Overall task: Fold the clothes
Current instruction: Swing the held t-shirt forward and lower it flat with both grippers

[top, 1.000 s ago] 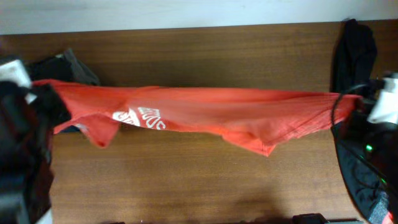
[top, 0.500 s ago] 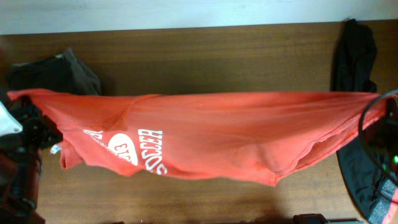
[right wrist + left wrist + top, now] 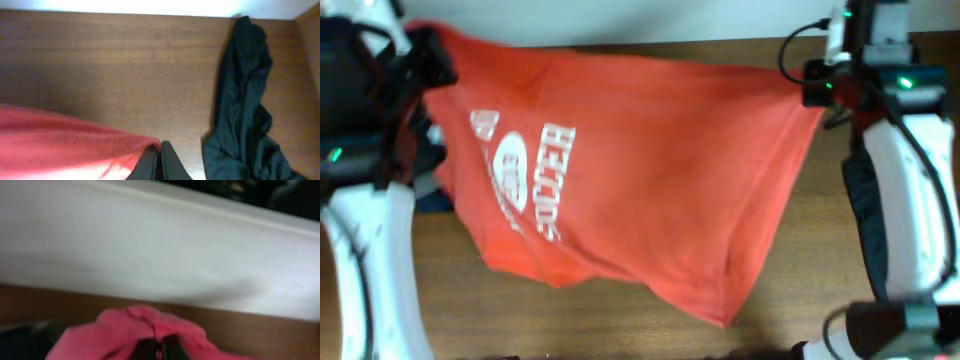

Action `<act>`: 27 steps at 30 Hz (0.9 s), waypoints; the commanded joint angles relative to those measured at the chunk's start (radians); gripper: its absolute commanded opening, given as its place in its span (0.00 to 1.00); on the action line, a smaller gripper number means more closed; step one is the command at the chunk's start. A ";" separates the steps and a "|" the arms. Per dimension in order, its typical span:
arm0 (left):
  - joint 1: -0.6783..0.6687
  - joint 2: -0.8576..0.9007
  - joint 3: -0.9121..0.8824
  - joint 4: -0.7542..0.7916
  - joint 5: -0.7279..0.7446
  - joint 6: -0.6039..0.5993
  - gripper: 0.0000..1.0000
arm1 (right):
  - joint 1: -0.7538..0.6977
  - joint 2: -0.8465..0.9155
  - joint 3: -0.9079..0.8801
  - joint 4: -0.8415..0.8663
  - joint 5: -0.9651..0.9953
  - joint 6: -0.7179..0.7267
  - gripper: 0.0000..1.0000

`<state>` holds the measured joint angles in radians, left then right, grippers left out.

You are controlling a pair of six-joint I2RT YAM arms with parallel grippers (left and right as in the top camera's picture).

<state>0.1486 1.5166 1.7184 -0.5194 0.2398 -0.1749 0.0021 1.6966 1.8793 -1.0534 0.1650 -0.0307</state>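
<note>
We've got the red-orange T-shirt (image 3: 640, 170) hanging spread between both arms over the wooden bench (image 3: 840, 300), with the white SOCCER lettering showing toward the left. Our left end effector (image 3: 157, 349) is pinched tight on 1 bunched corner, close to the white wall (image 3: 150, 255). Our right end effector (image 3: 159, 159) is clamped on the opposite corner. That's 2 firm grips, with the cloth sagging between them. A limp black garment (image 3: 240, 100) lies on the bench just right of that grip.

Dark brown wood-grain counter (image 3: 100, 65), grain running side to side, butts along its far edge against a plain white wall (image 3: 150, 255); light soft and even, no hard shadows; left wrist view blurred.
</note>
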 commanded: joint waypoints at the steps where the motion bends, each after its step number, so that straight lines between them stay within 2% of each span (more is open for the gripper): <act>1: -0.036 0.040 0.011 0.093 0.159 0.011 0.01 | -0.009 -0.005 0.031 0.048 0.001 -0.023 0.04; 5: -0.043 0.031 0.037 0.137 0.069 0.013 0.01 | -0.027 -0.014 0.097 0.071 0.029 -0.021 0.04; 9: -0.033 0.006 0.105 0.095 0.051 0.013 0.01 | -0.051 -0.019 0.257 -0.004 0.029 -0.029 0.04; 11: -0.028 -0.010 0.132 0.059 0.051 0.013 0.01 | -0.055 -0.019 0.327 -0.066 0.027 -0.045 0.04; 14: -0.028 -0.051 0.139 -0.111 0.051 0.013 0.01 | -0.055 -0.019 0.382 -0.231 -0.041 -0.052 0.04; 17: -0.028 -0.058 0.138 -0.362 0.047 0.013 0.01 | -0.055 -0.012 0.365 -0.411 -0.148 -0.078 0.04; 21: -0.028 -0.040 0.109 -0.605 -0.013 0.013 0.01 | -0.054 -0.007 0.261 -0.516 -0.259 -0.079 0.04; 24: -0.028 -0.018 0.080 -0.742 -0.105 0.013 0.01 | -0.054 -0.007 0.149 -0.551 -0.340 -0.118 0.04; 27: -0.028 -0.004 0.036 -0.800 -0.159 0.013 0.01 | -0.054 -0.007 0.012 -0.589 -0.338 -0.130 0.04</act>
<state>0.1143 1.4921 1.7947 -1.2930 0.1822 -0.1749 -0.0483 1.6791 2.0045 -1.6142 -0.1013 -0.1249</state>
